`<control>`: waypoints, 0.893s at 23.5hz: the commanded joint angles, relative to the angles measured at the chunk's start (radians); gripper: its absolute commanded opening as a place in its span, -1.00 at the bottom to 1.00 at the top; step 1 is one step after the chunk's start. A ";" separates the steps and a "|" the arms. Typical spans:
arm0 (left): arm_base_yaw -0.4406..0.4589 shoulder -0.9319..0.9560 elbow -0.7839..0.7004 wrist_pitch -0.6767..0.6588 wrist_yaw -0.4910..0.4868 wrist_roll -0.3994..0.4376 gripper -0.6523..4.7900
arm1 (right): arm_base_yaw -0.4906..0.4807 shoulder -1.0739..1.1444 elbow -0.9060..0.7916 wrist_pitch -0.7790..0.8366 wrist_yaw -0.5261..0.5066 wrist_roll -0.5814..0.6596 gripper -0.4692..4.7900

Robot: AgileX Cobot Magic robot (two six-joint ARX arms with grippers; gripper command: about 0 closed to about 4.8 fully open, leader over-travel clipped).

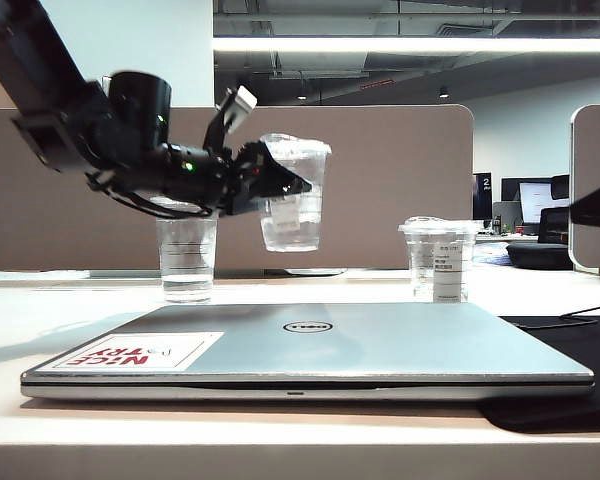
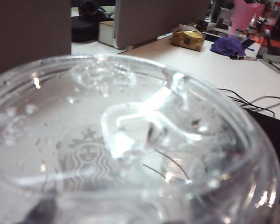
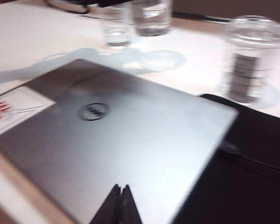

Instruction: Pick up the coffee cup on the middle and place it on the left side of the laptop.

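In the exterior view the left claw [image 1: 280, 185] is in plain view, a dark finger lying across the near side of the coffee cup [image 1: 294, 192], and the cup hangs clear of the tabletop [image 1: 70, 300] in the upper middle of the frame, clamped at its side by that claw; the left arm enters from the upper left corner, cut off by the frame edge, and reaches roughly level toward the centre; in the left wrist view the coffee cup's clear lid [image 2: 126, 135] fills nearly the whole picture, blurred and beaded with droplets, with a faint printed logo showing through, and a dark, blurred finger of the claw is visible at the bottom left; the laptop [image 1: 310, 350] lies closed across the lower half of the exterior view, its sticker at lower left; a narrower clear cup [image 1: 187, 258] stands behind it at the left, directly beneath the arm, and a labelled clear cup [image 1: 440, 260] stands at the right; the right claw [image 3: 121, 205] appears in the right wrist view, at the bottom centre, its dark fingers pressed together and clenched on nothing, hovering over the laptop's lid [image 3: 130, 140]; that view is soft and blurred.
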 commanded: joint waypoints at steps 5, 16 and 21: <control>0.042 -0.185 -0.219 0.041 -0.024 0.075 0.50 | 0.072 0.000 -0.004 0.017 -0.001 0.002 -0.84; 0.250 -0.507 -0.655 0.088 -0.023 0.089 0.50 | 0.078 0.006 -0.004 0.017 -0.001 0.002 -0.84; 0.349 -0.531 -0.797 0.192 -0.024 0.082 0.49 | 0.078 0.007 -0.004 0.017 -0.001 0.002 -0.84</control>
